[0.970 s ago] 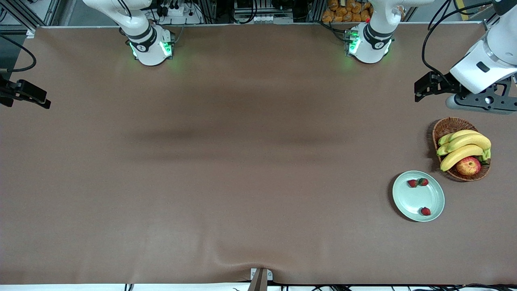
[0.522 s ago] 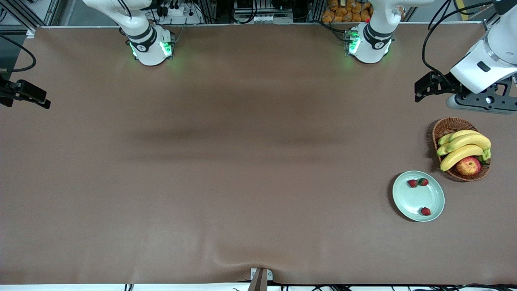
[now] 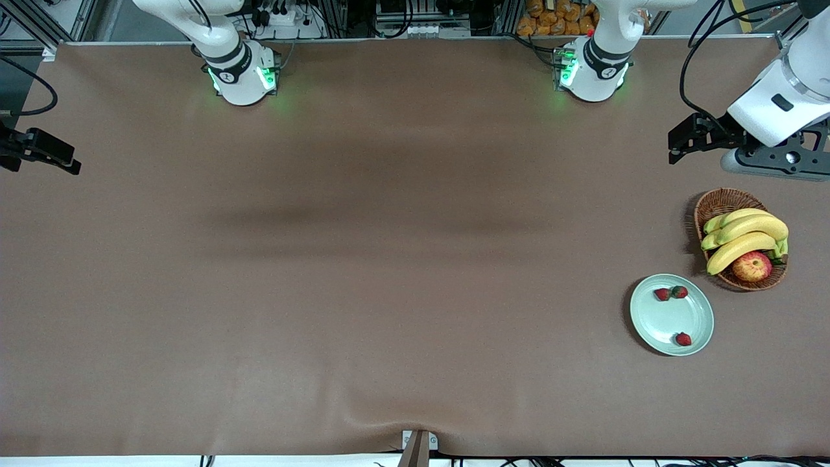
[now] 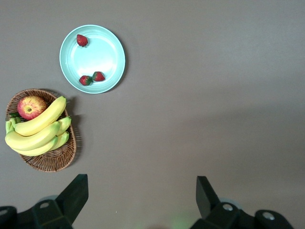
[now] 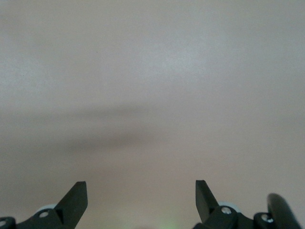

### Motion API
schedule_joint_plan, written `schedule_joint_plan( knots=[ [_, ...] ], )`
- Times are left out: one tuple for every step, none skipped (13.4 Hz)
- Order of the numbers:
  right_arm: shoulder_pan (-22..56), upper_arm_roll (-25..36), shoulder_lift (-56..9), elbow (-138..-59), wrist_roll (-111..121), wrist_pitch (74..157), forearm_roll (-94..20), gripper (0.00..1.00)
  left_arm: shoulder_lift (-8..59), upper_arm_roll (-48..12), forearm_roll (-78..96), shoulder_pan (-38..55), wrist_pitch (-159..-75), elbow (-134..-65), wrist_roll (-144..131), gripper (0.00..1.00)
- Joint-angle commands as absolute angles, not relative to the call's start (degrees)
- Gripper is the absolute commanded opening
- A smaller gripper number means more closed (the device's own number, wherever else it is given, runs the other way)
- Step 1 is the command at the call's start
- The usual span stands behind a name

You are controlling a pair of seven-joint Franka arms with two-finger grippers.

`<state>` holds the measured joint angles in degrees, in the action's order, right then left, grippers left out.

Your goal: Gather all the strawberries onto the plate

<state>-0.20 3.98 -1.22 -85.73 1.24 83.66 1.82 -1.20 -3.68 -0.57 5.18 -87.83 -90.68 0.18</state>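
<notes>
Three strawberries lie in the pale green plate (image 3: 668, 322), which sits toward the left arm's end of the table. Two strawberries (image 3: 661, 294) (image 3: 679, 292) lie side by side near the rim closest to the basket. The third strawberry (image 3: 683, 338) lies near the rim closest to the front camera. In the left wrist view the plate (image 4: 95, 57) holds the pair (image 4: 86, 80) (image 4: 98, 76) and the single berry (image 4: 82, 40). My left gripper (image 4: 141, 182) hangs open and empty over bare table beside the basket. My right gripper (image 5: 141, 185) is open and empty over bare table at the right arm's end.
A brown wicker basket (image 3: 716, 202) stands just farther from the front camera than the plate, with bananas (image 3: 746, 237) and a red-yellow apple (image 3: 751, 266) in it. The left arm's hand (image 3: 771, 162) hovers close to the basket. Brown cloth covers the table.
The left arm's hand has barely moved and still hangs beside the basket. The strawberries, plate and right arm have not moved.
</notes>
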Motion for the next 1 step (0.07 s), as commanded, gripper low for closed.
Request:
schedule_joint_plan(
  knots=[
    [-1.76,3.08,-1.84,-84.46,1.49,82.71,1.23,1.0,-0.7,-3.78,-0.44,5.01,-87.8,-89.56,1.41,1.0]
  ],
)
